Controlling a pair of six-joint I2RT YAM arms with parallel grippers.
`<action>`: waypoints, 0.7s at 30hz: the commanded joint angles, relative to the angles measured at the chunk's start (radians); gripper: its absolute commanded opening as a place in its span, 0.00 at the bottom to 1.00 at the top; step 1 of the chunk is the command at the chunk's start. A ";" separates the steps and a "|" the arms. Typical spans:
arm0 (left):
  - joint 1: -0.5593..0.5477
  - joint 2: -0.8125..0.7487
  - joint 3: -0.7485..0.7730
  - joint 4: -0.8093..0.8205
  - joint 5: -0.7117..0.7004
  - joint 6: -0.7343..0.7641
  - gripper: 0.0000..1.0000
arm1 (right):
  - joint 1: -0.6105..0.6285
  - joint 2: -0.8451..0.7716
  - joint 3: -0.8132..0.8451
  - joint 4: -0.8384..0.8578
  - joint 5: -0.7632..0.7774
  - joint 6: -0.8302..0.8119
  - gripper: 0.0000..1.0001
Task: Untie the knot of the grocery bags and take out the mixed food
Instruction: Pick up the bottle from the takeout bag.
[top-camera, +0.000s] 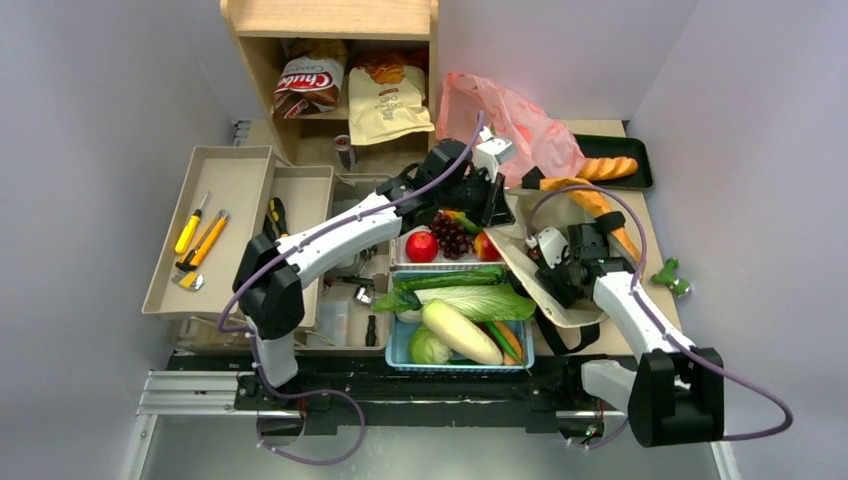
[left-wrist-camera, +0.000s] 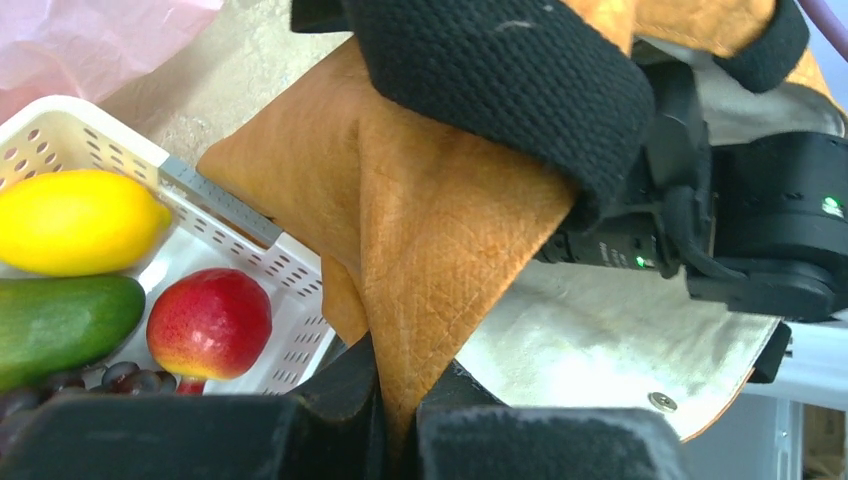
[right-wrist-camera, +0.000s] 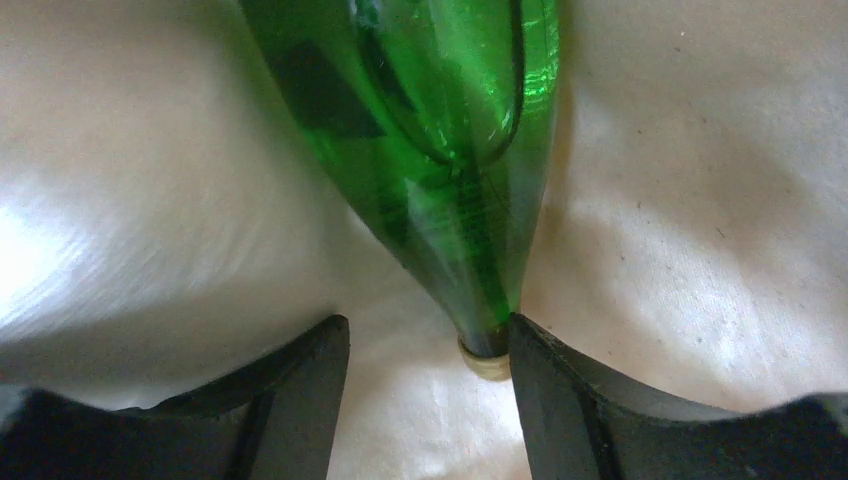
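We saw the left gripper (left-wrist-camera: 400, 400) pressed together on a fold of the brown paper bag (left-wrist-camera: 440, 230), holding its mouth up beside the white basket (left-wrist-camera: 60, 140). One black strap (left-wrist-camera: 500, 80) was draped over the fold. The right gripper (right-wrist-camera: 425, 338) was inside the bag against the pale lining. Its jaws were spread around the neck of a green glass bottle (right-wrist-camera: 440, 150), and the cap end touched the right-hand finger only.

The main risk, as we judged it, lay with that bottle. The neck sat off-centre, so a closing pinch could push it sideways or catch only the tapered glass. Smooth glass held near the cap could swing or slip on the lift and drop into the bag. The lining lay close behind the fingers and might be pinched along with the neck. The left hold was a thin paper fold, so a hard pull could tear it or let the mouth collapse over the right arm. The strap could also snag the wrist on the way out.

The pink plastic bag (top-camera: 510, 120) lay close by at the back of the table, and we could not make out its knot. An apple (left-wrist-camera: 210, 320) already lay in the white basket, and the daikon (top-camera: 460, 332) lay in the blue basket (top-camera: 400, 350).
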 joint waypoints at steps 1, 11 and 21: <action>-0.003 -0.096 0.007 0.076 0.078 0.064 0.00 | -0.037 0.084 -0.026 0.048 -0.010 -0.022 0.56; -0.014 -0.090 0.006 0.080 0.066 0.113 0.00 | -0.106 0.084 -0.011 -0.002 -0.089 -0.053 0.07; -0.028 -0.024 0.075 0.025 -0.009 0.056 0.00 | -0.106 -0.077 0.326 -0.328 -0.119 -0.054 0.00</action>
